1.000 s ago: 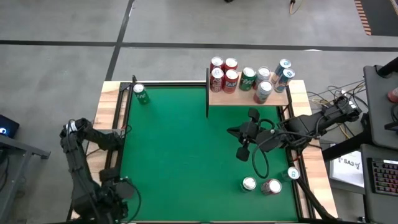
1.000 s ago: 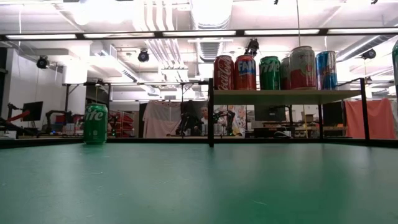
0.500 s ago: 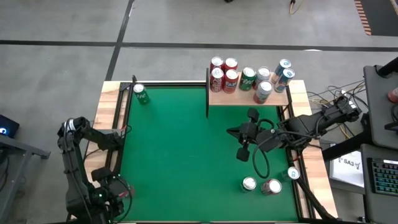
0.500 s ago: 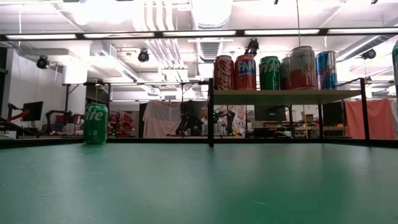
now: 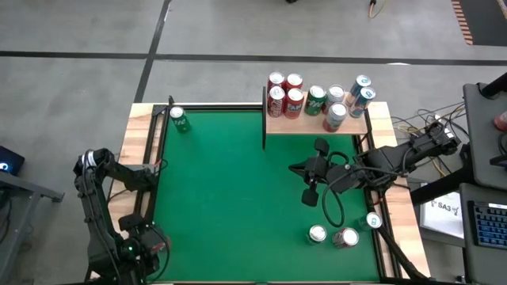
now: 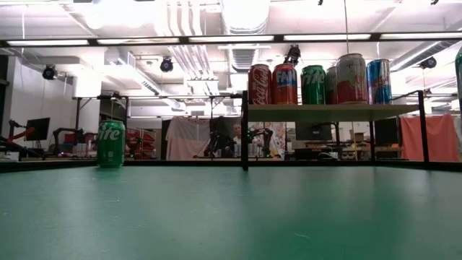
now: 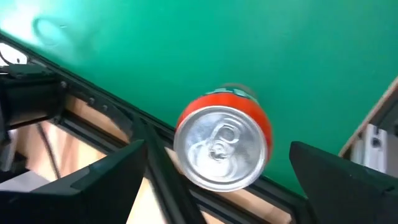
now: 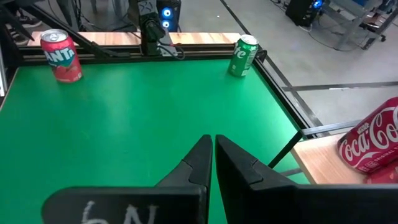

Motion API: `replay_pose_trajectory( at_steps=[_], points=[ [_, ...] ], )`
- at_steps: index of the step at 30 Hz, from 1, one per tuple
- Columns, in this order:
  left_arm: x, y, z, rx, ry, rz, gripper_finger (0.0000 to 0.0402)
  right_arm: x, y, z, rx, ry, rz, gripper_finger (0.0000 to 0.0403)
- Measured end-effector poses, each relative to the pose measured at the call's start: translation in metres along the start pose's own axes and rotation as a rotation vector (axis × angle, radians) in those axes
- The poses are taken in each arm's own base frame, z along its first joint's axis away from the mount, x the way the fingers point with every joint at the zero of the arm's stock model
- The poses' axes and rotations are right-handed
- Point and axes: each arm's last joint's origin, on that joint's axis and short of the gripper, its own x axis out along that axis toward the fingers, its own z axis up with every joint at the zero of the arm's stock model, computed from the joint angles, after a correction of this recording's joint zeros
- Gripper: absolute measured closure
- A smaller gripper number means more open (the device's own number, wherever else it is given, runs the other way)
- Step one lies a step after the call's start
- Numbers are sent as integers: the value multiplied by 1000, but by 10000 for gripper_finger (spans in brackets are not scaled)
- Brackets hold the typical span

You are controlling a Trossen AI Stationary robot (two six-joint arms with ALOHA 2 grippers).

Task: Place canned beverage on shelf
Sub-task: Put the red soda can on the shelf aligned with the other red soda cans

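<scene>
Matt felt tabletop — light-wood shelf

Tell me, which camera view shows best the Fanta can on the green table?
The left wrist view: the Fanta can fills its centre, lid up, at the table's edge. The right wrist view shows it far off, upright, label readable. The high and low views do not show it.

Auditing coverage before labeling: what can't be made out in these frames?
- Left gripper: hidden under its own arm in the high view.
- Orange can: also hidden there; label blurred in the left wrist view.
- Cans on the shelf: the low view's right edge cuts the row.
</scene>
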Motion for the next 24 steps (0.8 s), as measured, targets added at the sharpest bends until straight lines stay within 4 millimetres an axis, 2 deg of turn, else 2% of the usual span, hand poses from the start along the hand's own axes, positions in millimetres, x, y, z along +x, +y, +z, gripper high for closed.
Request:
replay_pose_trajectory(
  at_steps=[8, 24],
  points=[
    [5, 1, -3, -4, -3, 11, 25, 0, 0, 0, 0, 0, 0, 390],
    [47, -4, -7, -29, -2, -7, 25, 0, 0, -1, -1, 2, -1, 390]
  ],
)
